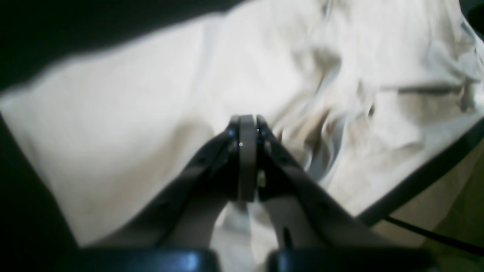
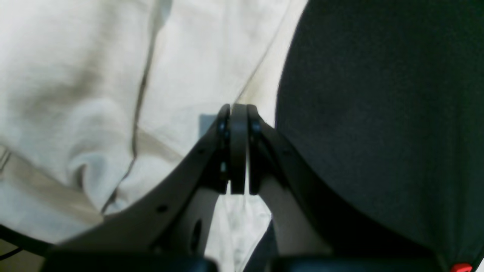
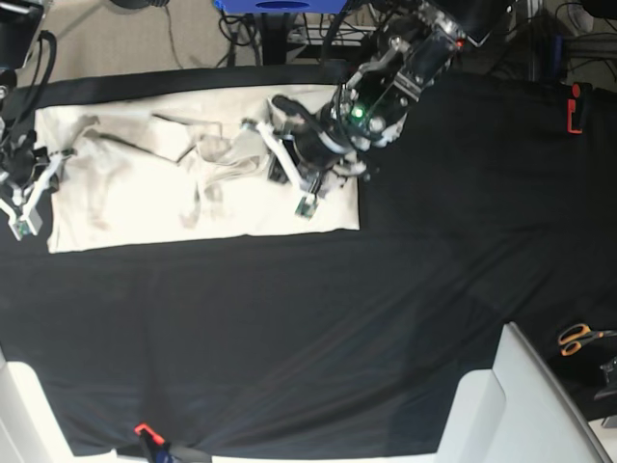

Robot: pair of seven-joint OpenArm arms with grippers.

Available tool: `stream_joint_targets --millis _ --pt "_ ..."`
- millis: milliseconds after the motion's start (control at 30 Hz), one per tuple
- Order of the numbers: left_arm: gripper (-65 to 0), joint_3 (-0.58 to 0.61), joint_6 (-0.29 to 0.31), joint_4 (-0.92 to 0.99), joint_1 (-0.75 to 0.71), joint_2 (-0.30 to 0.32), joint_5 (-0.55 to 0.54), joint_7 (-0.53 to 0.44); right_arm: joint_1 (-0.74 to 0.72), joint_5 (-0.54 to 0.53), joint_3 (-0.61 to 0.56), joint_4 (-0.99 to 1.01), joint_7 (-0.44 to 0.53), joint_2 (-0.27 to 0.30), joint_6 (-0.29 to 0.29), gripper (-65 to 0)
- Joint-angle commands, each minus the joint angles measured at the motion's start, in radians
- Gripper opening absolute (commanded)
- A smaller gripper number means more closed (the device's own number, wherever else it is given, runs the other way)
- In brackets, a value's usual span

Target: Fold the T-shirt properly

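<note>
The cream T-shirt (image 3: 145,198) lies spread and wrinkled on the back left part of the black table cloth (image 3: 386,318). My left gripper (image 3: 262,131) reaches in from the back onto the shirt's right part. In the left wrist view its jaws (image 1: 247,119) stand shut, pads together, on bunched folds of the T-shirt (image 1: 132,113). At the shirt's left end, my right gripper (image 3: 60,156) is low over the cloth. In the right wrist view it (image 2: 238,107) is shut on the T-shirt (image 2: 75,75) close to its hem, and a crease runs straight into the tips.
Orange-handled scissors (image 3: 578,338) lie at the right edge and a red object (image 3: 574,108) at the back right. A white bin (image 3: 511,405) stands at the front right. The table's edge (image 1: 419,181) runs just past the shirt, with a cable below it.
</note>
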State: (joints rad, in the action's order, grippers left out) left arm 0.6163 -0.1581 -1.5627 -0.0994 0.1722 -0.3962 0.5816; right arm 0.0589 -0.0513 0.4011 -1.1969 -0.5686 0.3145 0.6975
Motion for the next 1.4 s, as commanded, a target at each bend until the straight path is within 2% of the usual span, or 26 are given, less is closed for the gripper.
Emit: stream_joint_targets --millis 0,100,200,267,367,500,700,800,867,967,1067,1133,1200,1267,1367 --pt "-65.0 0.003 0.002 -0.012 0.014 -0.009 -0.002 -0.021 -0.014 -0.008 0.005 -0.016 0.015 0.021 0.001 -64.8" --pt "-65.0 0.004 0.002 0.020 0.016 -0.016 -0.008 -0.019 -0.014 -0.008 0.003 -0.016 0.015 0.021 0.001 -64.8" --pt "-65.0 0.004 0.007 0.078 0.022 -0.058 -0.004 -0.019 -0.014 -0.008 0.005 -0.016 0.015 0.021 0.001 -64.8" --pt "-65.0 0.024 0.042 0.114 0.045 -0.079 -0.004 -0.019 -0.014 -0.008 0.005 -0.016 0.015 0.021 0.001 -64.8" --pt "-65.0 0.119 0.102 0.167 0.086 -0.093 -0.007 -0.022 -0.014 -0.008 0.005 -0.016 0.015 0.021 0.001 -64.8" --pt "-65.0 0.219 0.105 0.178 0.122 -0.124 -0.005 -0.019 -0.014 -0.008 0.005 -0.016 0.015 0.021 0.001 -64.8" --pt "-65.0 0.216 0.105 0.167 0.129 -0.113 -0.004 -0.021 -0.014 -0.008 0.006 -0.016 0.015 0.027 0.001 -64.8" --pt "-65.0 0.103 0.105 0.077 0.111 -0.046 -0.007 -0.022 -0.014 -0.014 0.023 -0.030 0.014 0.041 0.001 -64.8" --pt "-65.0 -0.034 0.105 0.003 0.048 0.016 -0.008 -0.022 -0.009 -0.054 0.126 -0.070 -0.006 0.019 0.001 -64.8" --pt "-65.0 -0.256 0.105 -0.060 -0.073 0.088 -0.008 -0.022 -0.029 -0.196 0.235 -0.087 -0.124 0.004 0.001 -64.7" --pt "-65.0 -0.454 0.110 -0.109 -0.214 0.151 -0.008 -0.022 -0.077 -0.305 0.270 -0.057 -0.238 0.024 0.001 -64.7" --pt "-65.0 -0.571 0.111 -0.141 -0.299 0.171 -0.008 -0.024 -0.121 -0.359 0.304 -0.018 -0.302 0.028 0.001 -63.5" --pt "-65.0 -0.688 0.111 -0.172 -0.388 0.175 -0.008 -0.024 -0.155 -0.402 0.358 0.032 -0.367 0.030 0.001 -56.3" --pt "-65.0 -0.787 0.111 -0.196 -0.457 0.171 -0.008 -0.025 -0.173 -0.440 0.402 0.067 -0.422 0.036 0.001 -44.6" --pt "-65.0 -0.876 0.117 -0.207 -0.538 0.165 -0.008 -0.035 -0.176 -0.497 0.421 0.117 -0.422 0.039 0.001 -27.5"
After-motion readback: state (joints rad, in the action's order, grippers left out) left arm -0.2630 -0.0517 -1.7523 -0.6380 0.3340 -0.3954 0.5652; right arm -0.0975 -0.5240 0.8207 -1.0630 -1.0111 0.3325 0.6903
